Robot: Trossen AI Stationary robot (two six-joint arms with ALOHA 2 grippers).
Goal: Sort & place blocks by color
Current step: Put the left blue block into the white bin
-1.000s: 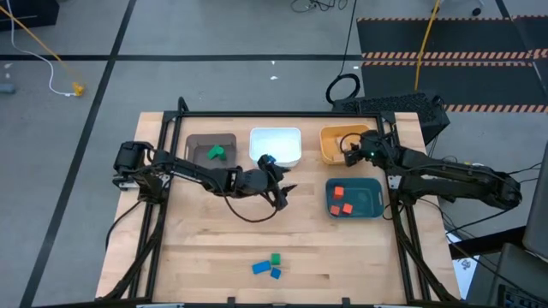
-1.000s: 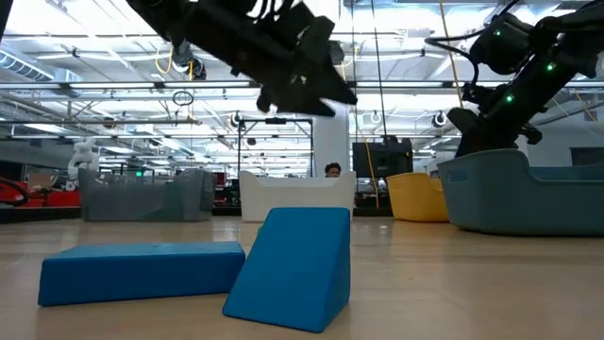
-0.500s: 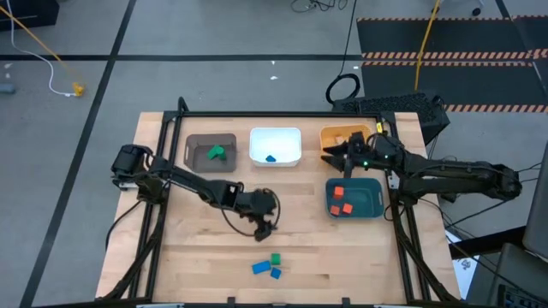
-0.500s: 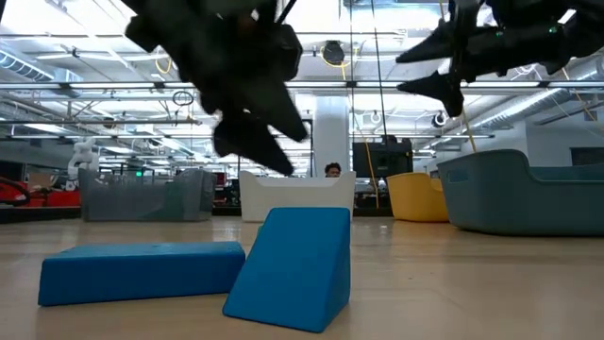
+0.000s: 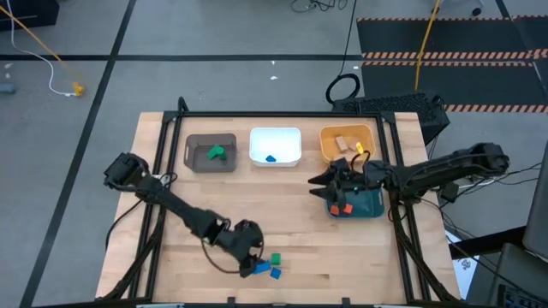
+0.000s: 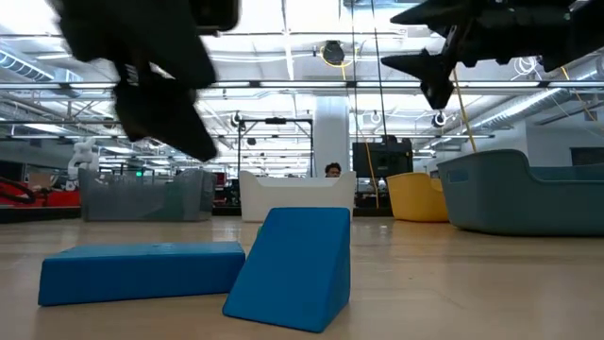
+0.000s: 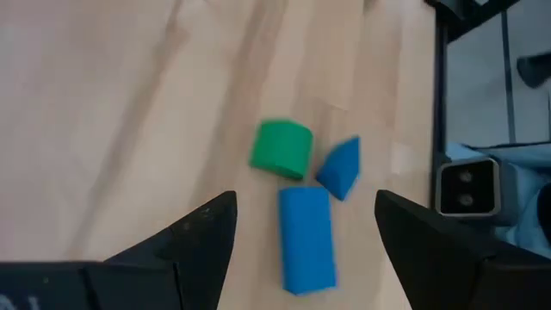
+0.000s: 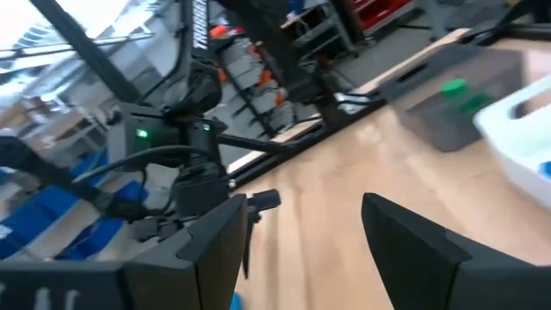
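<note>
Change: left end effector point(image 5: 249, 261) has swung from the white bin point(image 5: 276, 135) down toward the counter's point(image 5: 342, 257) front edge; right end effector point(image 5: 318, 186) has left the orange bin point(image 5: 328, 144).
Left end effector: fingers apart, empty, over the loose blocks point(image 7: 306, 237).
Blocks: green cube, blue bar and blue wedge, close together near the front edge.
Open room: bare counter mid-field, between bins and blocks.
Right end effector: fingers apart, empty, beside the teal bin point(image 5: 370, 205).
</note>
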